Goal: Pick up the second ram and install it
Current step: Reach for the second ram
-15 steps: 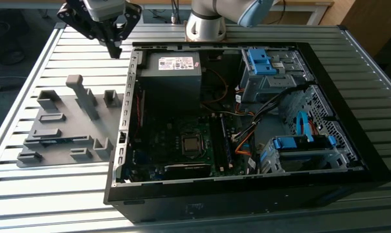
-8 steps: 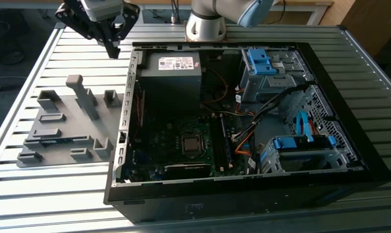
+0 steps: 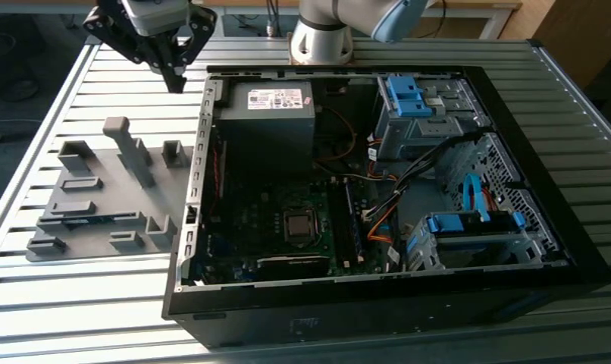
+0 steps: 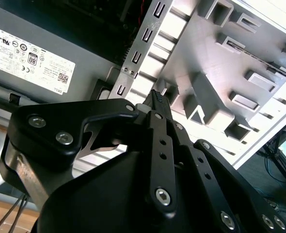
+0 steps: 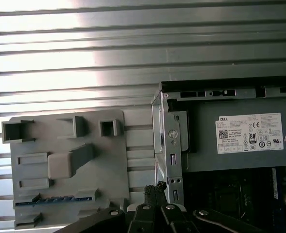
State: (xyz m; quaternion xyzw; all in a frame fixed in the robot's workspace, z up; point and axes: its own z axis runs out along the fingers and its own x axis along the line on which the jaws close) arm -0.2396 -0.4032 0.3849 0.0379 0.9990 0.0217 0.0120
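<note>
The second ram (image 3: pixel 87 220) lies flat in a slot of the grey holder plate (image 3: pixel 95 165), near the plate's front end. It looks like a thin dark stick with blue marks (image 5: pixel 53 200). My gripper (image 3: pixel 174 79) hangs above the slatted table, beyond the far end of the plate and beside the back left corner of the open computer case (image 3: pixel 199 227). Its black fingertips (image 5: pixel 155 187) are pressed together with nothing between them. The ram sits well away from the gripper, at the opposite end of the plate.
The grey power supply (image 3: pixel 270 106) fills the case's back left corner by the gripper. The motherboard (image 3: pixel 285 220), orange cables and blue drive cages (image 3: pixel 468 227) fill the case. Upright grey blocks (image 3: pixel 133 148) rise from the holder plate. The arm's base (image 3: pixel 321 38) stands behind the case.
</note>
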